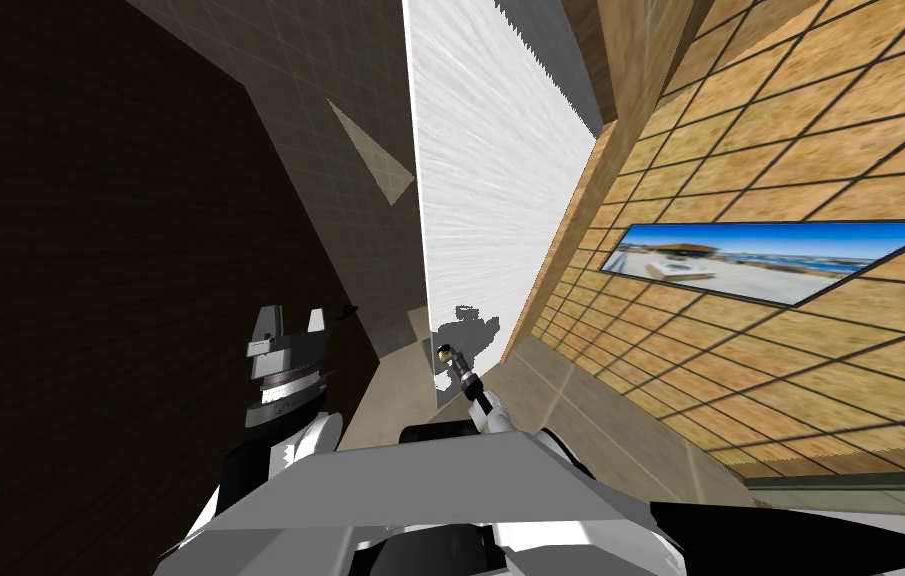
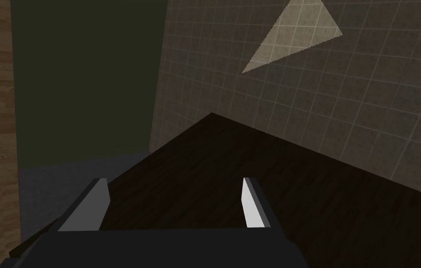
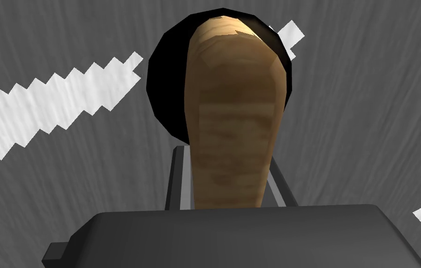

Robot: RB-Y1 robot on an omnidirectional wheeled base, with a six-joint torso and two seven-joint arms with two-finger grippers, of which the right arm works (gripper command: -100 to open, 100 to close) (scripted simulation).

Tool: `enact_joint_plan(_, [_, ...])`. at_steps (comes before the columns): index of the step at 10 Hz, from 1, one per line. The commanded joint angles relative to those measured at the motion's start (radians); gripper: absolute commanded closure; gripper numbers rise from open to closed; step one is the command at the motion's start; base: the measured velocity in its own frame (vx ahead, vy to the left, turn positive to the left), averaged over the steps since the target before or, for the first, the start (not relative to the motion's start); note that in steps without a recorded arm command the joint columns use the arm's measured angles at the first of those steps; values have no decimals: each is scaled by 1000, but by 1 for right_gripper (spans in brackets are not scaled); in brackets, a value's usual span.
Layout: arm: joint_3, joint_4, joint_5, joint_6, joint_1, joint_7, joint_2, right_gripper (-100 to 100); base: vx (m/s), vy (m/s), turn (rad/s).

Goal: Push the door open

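Observation:
A white door [image 1: 490, 200] stands ahead, seen at a slant. Low on its near face is a brown lever handle [image 1: 446, 352] on a black round plate. My right gripper [image 1: 453, 362] reaches up to it. In the right wrist view the handle [image 3: 235, 121] runs between the two fingers [image 3: 179, 181], which press its sides, so the right gripper [image 3: 227, 151] is shut on it; the door's grey-white face [image 3: 367, 116] lies behind. My left gripper [image 1: 290, 322] is raised to the left of the door, open [image 2: 174, 184] with nothing between its fingers.
A dark wooden surface [image 1: 90, 300] rises close on the left, under the left gripper [image 2: 297, 186]. A dim tiled wall [image 1: 340, 200] stands beside the door. On the right, an orange tiled wall carries a long picture [image 1: 770, 255]. Tan floor [image 1: 580, 410] lies at its foot.

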Motion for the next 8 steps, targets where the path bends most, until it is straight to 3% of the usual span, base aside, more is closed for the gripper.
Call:
enact_joint_plan(1, [-13, -1, -8, 2, 0, 9, -10, 100, 73, 59, -22])
enact_joint_plan(5, [-25, -2, -16, 5, 0, 17, -18, 100, 101, 78, -22])
enact_joint_plan(8, [-58, -4, -38, 11, 1, 40, -34, 100, 127, 78, -52])
